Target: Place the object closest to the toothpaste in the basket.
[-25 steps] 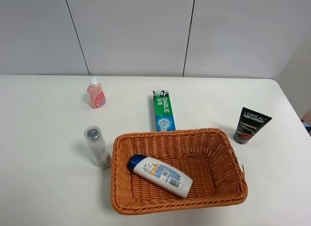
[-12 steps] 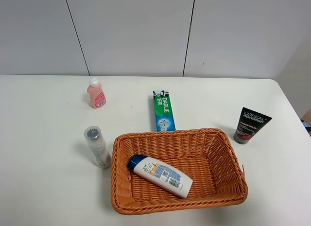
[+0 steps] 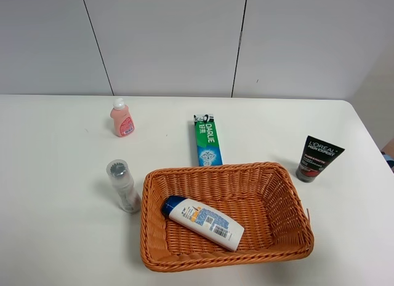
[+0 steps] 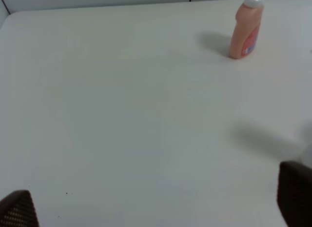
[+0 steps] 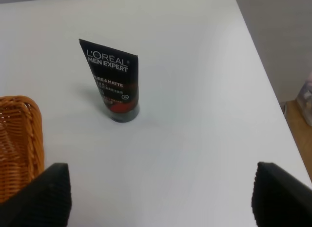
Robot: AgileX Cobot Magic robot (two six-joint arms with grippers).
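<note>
The green and blue toothpaste box [image 3: 207,141] lies flat just behind the wicker basket [image 3: 283,194]. A white shampoo bottle with a blue cap [image 3: 203,222] lies inside the basket. My left gripper [image 4: 157,202] is open and empty over bare table, well short of a pink bottle [image 4: 245,28]. My right gripper [image 5: 165,196] is open and empty, near a black L'Oreal tube [image 5: 113,80] with the basket's edge [image 5: 19,134] beside it. Neither gripper shows in the exterior high view.
The pink bottle [image 3: 122,118] stands at the back left. A clear bottle [image 3: 123,186] stands just left of the basket. The black tube [image 3: 317,158] stands upright right of the basket, near the table's right edge.
</note>
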